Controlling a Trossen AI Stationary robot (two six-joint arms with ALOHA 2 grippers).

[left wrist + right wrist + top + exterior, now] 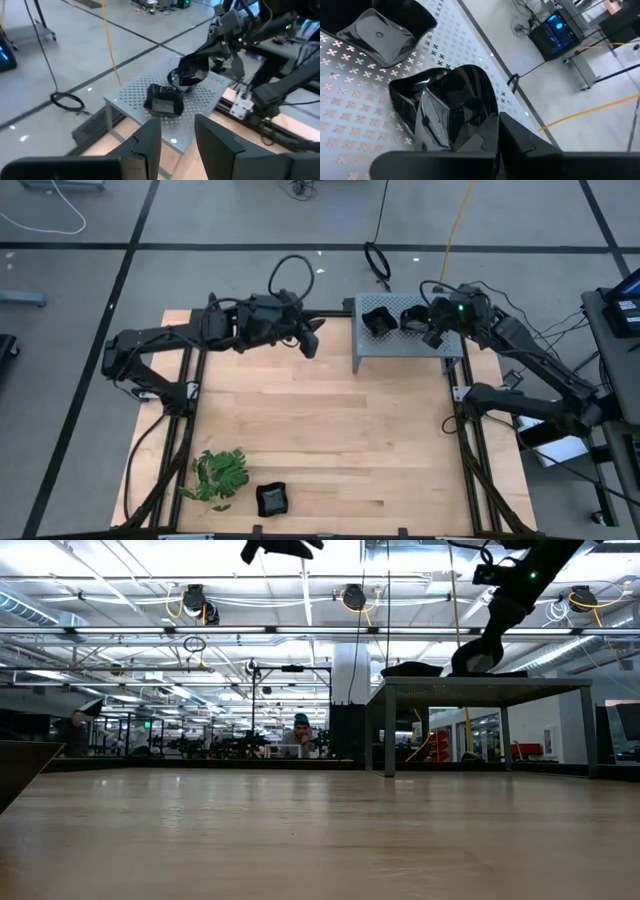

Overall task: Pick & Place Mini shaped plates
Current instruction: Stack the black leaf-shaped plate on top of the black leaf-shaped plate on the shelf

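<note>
Two glossy black mini plates are at the grey perforated box. A square one rests by its base on the box top. A rounded one is in my right gripper, which is shut on it above the box. A third plate lies on the wooden table near its near edge. My left gripper is open and empty. It hovers over the table's far edge, just left of the box. My right gripper holds the rounded plate by its rim, on the side toward the box's right edge. One finger lies against the plate's outside, and the other is shut against the first at the rim. The fingers slant down from the right. The plate is tilted, low over the perforated top; I cannot tell whether its lower rim touches.
A green leafy sprig lies left of the third plate, near the table's near-left corner. The box stands on legs at the far right of the table. Bare wood stretches between the box and the sprig. A person sits in the room beyond.
</note>
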